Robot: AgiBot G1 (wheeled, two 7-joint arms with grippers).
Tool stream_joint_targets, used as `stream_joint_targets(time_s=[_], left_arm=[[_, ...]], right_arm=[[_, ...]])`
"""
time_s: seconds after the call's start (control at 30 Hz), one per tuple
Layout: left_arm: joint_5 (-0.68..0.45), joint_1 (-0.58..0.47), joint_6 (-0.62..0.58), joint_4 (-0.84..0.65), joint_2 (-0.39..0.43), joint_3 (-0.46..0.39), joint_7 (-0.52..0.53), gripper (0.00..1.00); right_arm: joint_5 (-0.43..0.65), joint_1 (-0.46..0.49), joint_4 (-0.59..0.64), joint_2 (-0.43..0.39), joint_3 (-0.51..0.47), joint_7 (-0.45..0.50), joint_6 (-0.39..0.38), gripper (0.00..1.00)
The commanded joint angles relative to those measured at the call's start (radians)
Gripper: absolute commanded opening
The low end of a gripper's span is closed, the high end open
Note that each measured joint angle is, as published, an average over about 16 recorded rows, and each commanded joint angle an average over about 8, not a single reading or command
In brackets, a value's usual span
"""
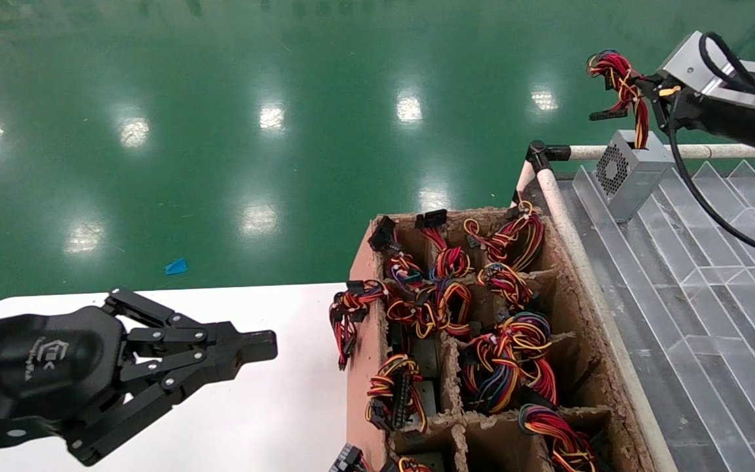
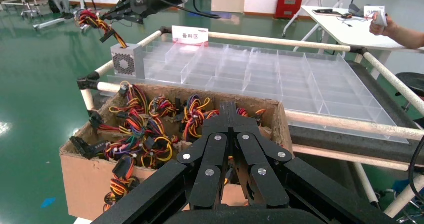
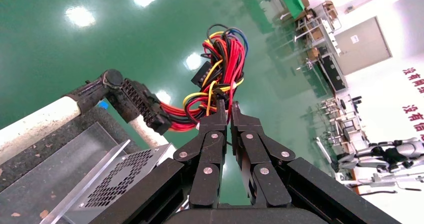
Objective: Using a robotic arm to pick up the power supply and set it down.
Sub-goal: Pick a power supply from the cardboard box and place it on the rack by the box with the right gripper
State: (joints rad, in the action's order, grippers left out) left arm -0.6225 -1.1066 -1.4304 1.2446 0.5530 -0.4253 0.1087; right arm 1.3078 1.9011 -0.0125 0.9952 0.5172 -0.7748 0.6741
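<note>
Before me stands a brown cardboard box [image 1: 359, 341] beside a clear plastic divided tray [image 1: 712, 275], with glossy green floor [image 1: 220, 131] beyond.

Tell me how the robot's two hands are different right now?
The right hand is pinched shut on the power supply's wires, up over the clear tray; the left hand is shut too but holds nothing. The right is far out by the rail; the left hangs over the white table. Both are black.
</note>
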Motion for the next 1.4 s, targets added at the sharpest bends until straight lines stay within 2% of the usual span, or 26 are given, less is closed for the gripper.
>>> stream_joint_targets(time_s=[0.03,0.2,0.23,0.27,0.73,1.07,1.4], left_arm=[[0.0,0.0,0.0,0.0,0.0,0.0,0.0,0.0],[0.0,0.0,0.0,0.0,0.0,0.0,0.0,0.0],[0.0,0.0,0.0,0.0,0.0,0.0,0.0,0.0],[0.0,0.0,0.0,0.0,0.0,0.0,0.0,0.0],[0.0,0.0,0.0,0.0,0.0,0.0,0.0,0.0],[0.0,0.0,0.0,0.0,0.0,0.0,0.0,0.0],[0.0,0.0,0.0,0.0,0.0,0.0,0.0,0.0]], right_arm=[[-0.001,0.001,0.001,0.0,-0.001,-0.004,0.001,0.24],[-0.01,0.005,0.005,-0.003,-0.007,-0.004,-0.008,0.87],[-0.013,0.005,0.005,-0.003,-0.009,-0.004,-0.009,0.96],[-0.016,0.006,0.005,-0.003,-0.011,-0.004,-0.009,1.0],[-0.038,0.026,0.002,-0.006,-0.027,-0.007,-0.011,1.0],[-0.06,0.026,-0.026,-0.022,-0.04,-0.028,0.024,1.0],[-0.135,-0.095,-0.204,-0.074,-0.069,0.112,0.138,1.0]])
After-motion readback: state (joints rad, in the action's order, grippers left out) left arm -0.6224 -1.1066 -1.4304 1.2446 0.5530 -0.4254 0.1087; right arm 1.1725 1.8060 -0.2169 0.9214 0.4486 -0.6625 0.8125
